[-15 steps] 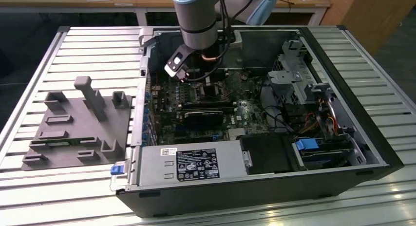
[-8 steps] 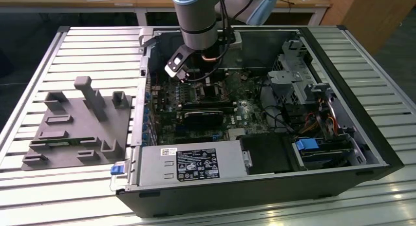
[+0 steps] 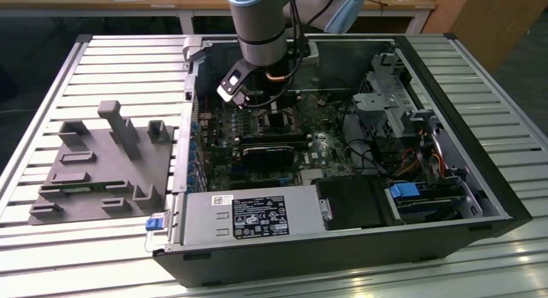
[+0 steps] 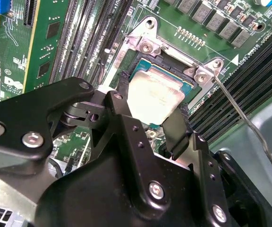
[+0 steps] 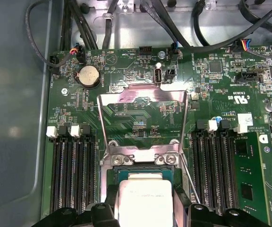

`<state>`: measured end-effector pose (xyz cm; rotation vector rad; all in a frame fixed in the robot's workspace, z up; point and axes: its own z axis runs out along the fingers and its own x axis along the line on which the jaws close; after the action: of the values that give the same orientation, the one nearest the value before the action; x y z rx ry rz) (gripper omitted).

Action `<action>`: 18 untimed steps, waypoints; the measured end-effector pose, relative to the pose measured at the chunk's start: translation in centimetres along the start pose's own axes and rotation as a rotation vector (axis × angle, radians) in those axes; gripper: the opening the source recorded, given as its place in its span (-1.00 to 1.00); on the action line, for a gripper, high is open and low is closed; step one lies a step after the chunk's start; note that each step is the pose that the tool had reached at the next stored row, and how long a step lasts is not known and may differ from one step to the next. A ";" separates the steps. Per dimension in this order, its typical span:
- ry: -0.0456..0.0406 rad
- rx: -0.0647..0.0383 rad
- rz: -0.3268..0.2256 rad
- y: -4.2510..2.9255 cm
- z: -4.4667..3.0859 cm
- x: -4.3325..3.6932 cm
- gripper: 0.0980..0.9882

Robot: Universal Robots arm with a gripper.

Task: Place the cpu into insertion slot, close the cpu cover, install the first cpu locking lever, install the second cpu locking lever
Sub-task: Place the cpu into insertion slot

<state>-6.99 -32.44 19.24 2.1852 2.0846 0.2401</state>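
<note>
End effector [image 4: 151, 111] clamps square silvery cpu [image 4: 153, 97] at insertion slot [image 4: 149, 69]; cpu cover [image 5: 143, 93] open.

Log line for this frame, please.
gripper: jaws shut on cpu | cpu: at insertion slot | cpu cover: open | locking lever: unlatched

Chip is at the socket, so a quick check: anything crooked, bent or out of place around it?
Nothing stands out. The gripper holds the cpu lined up with the insertion slot, the cpu cover is swung fully open, and the wire lever stands clear.
</note>
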 end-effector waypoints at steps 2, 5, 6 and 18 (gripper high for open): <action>0.0000 0.000 0.000 0.00 0.00 0.00 0.01; 0.0000 0.000 0.000 0.01 0.01 0.00 0.15; 0.0009 0.000 0.000 0.01 0.01 0.00 0.15; 0.0136 0.001 0.003 0.13 -0.64 0.03 0.15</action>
<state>-6.98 -32.44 19.90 2.1929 2.0891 0.2553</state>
